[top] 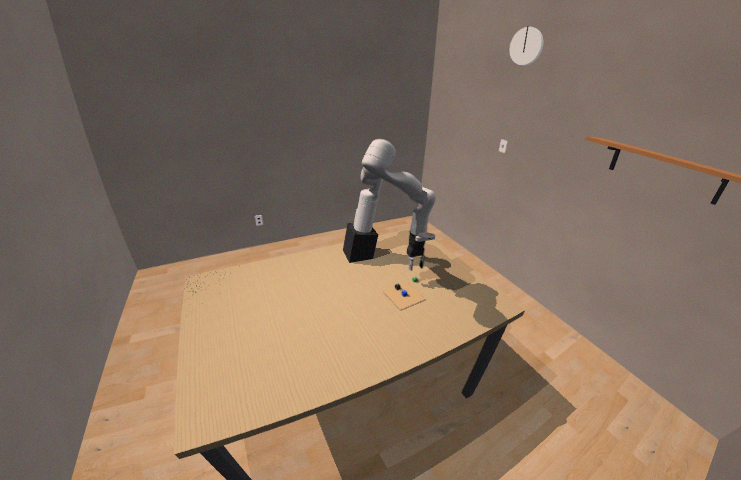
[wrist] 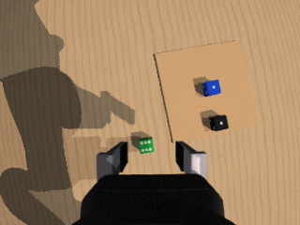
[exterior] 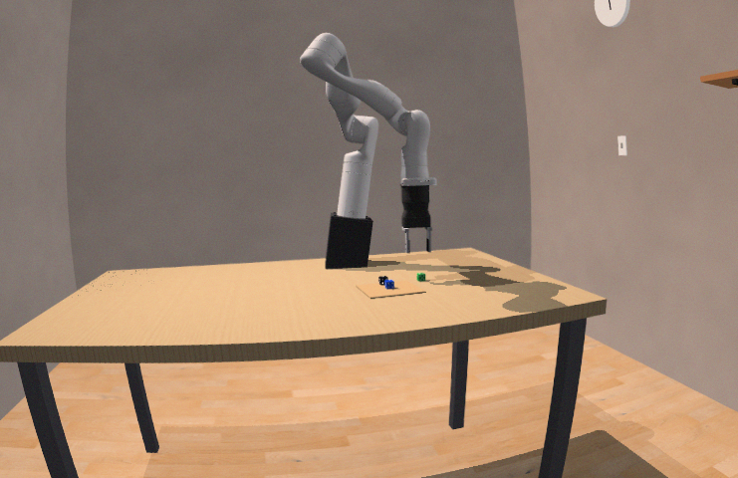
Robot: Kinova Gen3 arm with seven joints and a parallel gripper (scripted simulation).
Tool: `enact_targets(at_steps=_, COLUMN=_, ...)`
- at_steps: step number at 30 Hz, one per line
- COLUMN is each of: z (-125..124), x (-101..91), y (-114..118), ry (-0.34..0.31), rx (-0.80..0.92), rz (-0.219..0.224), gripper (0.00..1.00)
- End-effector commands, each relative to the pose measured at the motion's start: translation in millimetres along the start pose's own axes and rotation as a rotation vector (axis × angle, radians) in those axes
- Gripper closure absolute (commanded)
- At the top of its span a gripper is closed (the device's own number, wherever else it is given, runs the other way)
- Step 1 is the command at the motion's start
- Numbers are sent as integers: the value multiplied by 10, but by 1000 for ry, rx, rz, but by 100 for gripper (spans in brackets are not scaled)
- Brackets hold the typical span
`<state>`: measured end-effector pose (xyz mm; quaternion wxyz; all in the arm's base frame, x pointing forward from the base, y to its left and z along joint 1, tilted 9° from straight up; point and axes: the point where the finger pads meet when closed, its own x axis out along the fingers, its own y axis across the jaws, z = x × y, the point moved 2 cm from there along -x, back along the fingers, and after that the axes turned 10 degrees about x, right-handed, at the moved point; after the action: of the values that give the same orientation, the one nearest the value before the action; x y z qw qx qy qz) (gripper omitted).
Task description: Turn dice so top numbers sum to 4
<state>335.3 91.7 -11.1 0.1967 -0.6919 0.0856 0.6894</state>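
Observation:
A green die lies on the table beside the mat, off it, with six on top. A blue die lies on the square mat with one on top. A black die lies on the mat near its edge, also with one on top. My gripper is open and empty, above the table. In the wrist view the green die shows between and just beyond the fingertips.
The arm's black base stands at the back of the table. The arm's shadow falls on the table beside the green die. The mat is thin and light orange-brown.

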Motion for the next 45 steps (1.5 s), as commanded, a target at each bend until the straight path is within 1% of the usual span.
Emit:
enact_targets(at_steps=1, z=29, x=-1, y=-20, ry=-1, rx=-37, rz=-1, gripper=0)
enact_targets(at_steps=12, z=70, x=-3, y=-54, ry=1, rx=-122, rz=-4, gripper=0)
enact_targets(at_steps=24, z=79, x=-3, y=-61, ry=1, rx=-139, rz=-5, gripper=0)
enact_targets(at_steps=25, z=79, x=-3, y=-61, ry=1, rx=-139, rz=-5, gripper=30)
enact_targets(at_steps=45, z=79, x=-3, y=-61, ry=1, rx=-139, rz=-5, gripper=30)
